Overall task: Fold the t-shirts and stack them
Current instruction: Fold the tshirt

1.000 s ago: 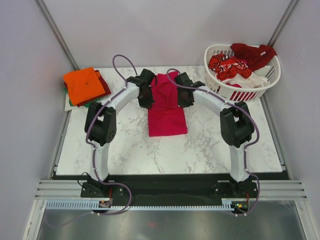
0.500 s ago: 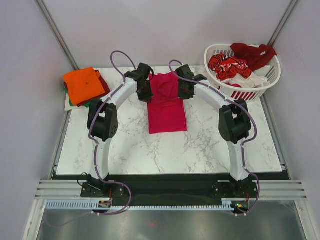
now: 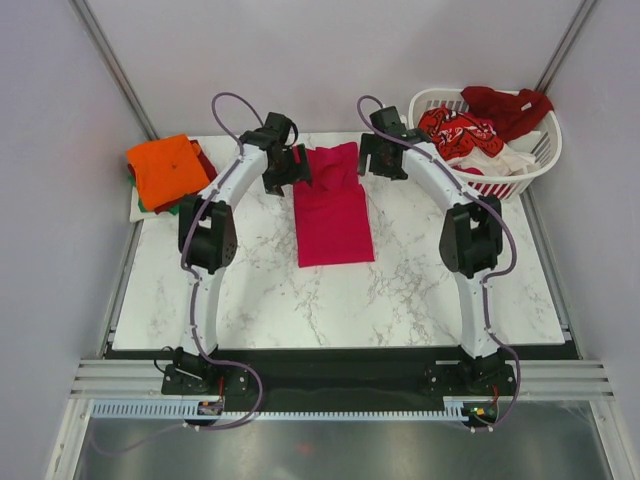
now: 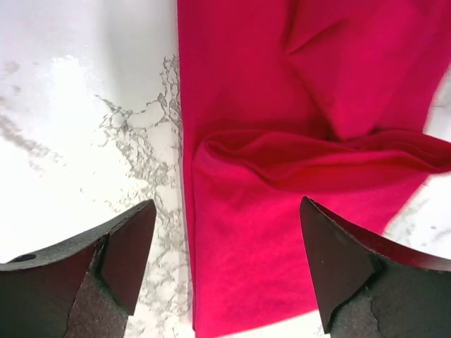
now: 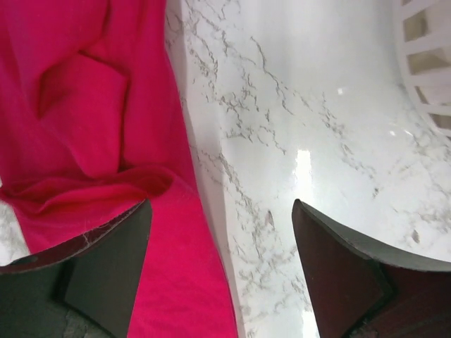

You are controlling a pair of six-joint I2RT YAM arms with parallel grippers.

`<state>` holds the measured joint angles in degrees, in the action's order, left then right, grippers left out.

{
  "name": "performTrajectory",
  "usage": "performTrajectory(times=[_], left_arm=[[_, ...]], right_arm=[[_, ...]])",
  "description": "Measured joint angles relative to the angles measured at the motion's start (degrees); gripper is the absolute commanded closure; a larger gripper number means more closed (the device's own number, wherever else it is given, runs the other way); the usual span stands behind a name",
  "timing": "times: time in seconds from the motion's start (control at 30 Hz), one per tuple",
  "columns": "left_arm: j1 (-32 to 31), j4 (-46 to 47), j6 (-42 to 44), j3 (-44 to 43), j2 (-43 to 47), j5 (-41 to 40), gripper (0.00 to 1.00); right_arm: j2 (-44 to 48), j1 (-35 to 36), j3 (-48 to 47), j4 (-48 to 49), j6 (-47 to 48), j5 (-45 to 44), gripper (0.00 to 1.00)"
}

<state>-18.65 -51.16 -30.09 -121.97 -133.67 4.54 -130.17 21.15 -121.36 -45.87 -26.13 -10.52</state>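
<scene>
Two arms arch from the frame's bottom to upper centre, the left pincer and right pincer both spread wide, holding nothing, flanking the top end of a folded magenta t-shirt. It lies mid-frame on the marbled white tabletop; an orange-topped stack sits upper left, a white basket upper right.

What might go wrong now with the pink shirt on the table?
The magenta t-shirt has a puffy, wrinkled top fold, so it may flop open or end up lopsided when moved. The right arm reaches close beside the white basket, so a swing that way might bump it.
</scene>
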Motion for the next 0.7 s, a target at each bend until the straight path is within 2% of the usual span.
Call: performTrajectory(times=[0.1, 0.17, 0.27, 0.37, 0.57, 0.7], left_arm=[[0.0, 0.2, 0.0, 1.7, 5.3, -1.2, 0.12], [-0.2, 0.4, 0.0, 4.8, 10.4, -2.0, 0.14], [-1.6, 2.3, 0.0, 13.0, 19.5, -2.9, 0.17], [-3.8, 6.4, -0.2, 25.0, 27.4, -2.1, 0.19], [-6.9, 14.1, -2.3, 47.9, 32.3, 2.4, 0.2], [-7.2, 18.8, -4.0, 59.2, 32.9, 4.0, 0.2]], right_arm=[[5.7, -0.1, 5.1, 0.9, 0.5, 0.0, 0.11], [11.3, 0.0, 11.8, 2.9, 0.7, 1.2, 0.13], [17.6, 0.1, 21.2, 5.8, 0.9, 5.3, 0.17], [21.3, 0.3, 31.5, 10.5, 0.9, 11.1, 0.18], [22.6, 0.3, 50.3, 16.7, 0.3, 21.4, 0.2], [25.1, 0.2, 55.0, 22.0, -0.3, 25.6, 0.23]])
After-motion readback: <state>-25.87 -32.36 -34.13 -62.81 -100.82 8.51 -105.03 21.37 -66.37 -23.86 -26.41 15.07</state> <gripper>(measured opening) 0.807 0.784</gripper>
